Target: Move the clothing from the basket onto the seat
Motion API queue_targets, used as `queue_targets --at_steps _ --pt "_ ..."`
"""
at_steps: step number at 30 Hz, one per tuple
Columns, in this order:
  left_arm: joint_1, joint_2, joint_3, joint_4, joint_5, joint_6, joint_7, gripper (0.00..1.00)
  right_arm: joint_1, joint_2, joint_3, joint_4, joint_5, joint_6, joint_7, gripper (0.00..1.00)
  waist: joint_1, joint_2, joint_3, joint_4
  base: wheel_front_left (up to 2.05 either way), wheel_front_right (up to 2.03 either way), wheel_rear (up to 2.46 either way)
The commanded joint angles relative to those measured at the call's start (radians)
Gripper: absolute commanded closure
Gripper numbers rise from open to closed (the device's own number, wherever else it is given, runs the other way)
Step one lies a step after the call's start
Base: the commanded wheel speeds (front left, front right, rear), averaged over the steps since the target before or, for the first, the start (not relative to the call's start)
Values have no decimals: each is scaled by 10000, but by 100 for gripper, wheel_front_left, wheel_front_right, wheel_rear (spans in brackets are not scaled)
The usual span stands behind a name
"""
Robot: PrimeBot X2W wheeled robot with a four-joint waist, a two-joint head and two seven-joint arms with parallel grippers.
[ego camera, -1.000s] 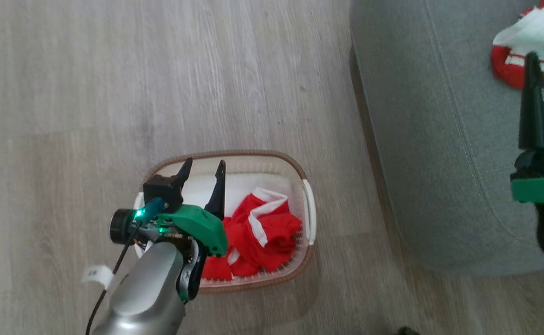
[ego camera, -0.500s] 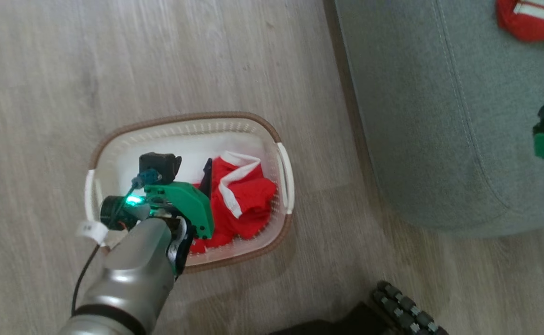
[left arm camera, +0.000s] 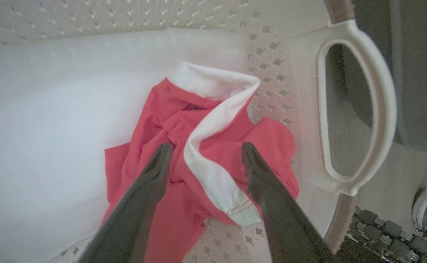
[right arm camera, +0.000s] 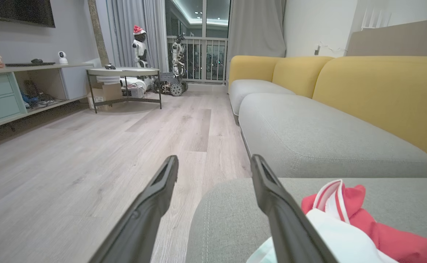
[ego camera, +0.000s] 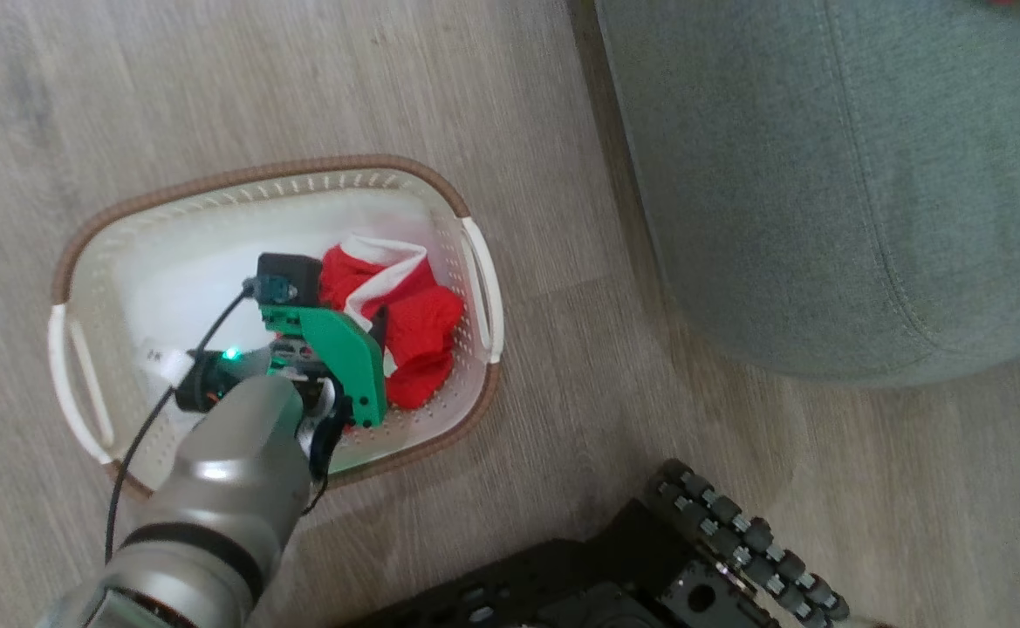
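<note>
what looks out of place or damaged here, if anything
Nothing stands out. The basket sits upright on the floor, intact, with crumpled red clothing inside; another red garment lies on the seat.

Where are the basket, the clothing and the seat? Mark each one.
basket (ego camera: 487, 288): head view, on the handle nearest the seat.
clothing (left arm camera: 162, 109): left wrist view, on the red fabric beside the white trim.
seat (ego camera: 780, 174): head view, on the cushion's top.

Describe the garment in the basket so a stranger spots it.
Beside the grey seat stands a white basket with a brown rim. At its end nearest the seat lies the clothing: crumpled bright red with a white band, vivid against the pale plastic.
</note>
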Motion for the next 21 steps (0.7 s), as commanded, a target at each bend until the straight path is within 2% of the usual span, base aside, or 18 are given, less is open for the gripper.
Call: queue_targets --at_steps 1,13,21 --pt "-134 34 38 49 -129 -15 228 0 138 -266 -73 -329 65 -2 -59 0 -1 0 365 -184 0 0 0" --pt "-757 34 -543 553 -551 166 1914 0 -119 -54 -57 -366 130 -2 -59 0 -1 0 1274 -538 0 0 0" --pt "-943 34 -762 652 -709 208 2266 0 -219 13 -19 -360 130 -2 -59 0 -1 0 1497 -628 0 0 0"
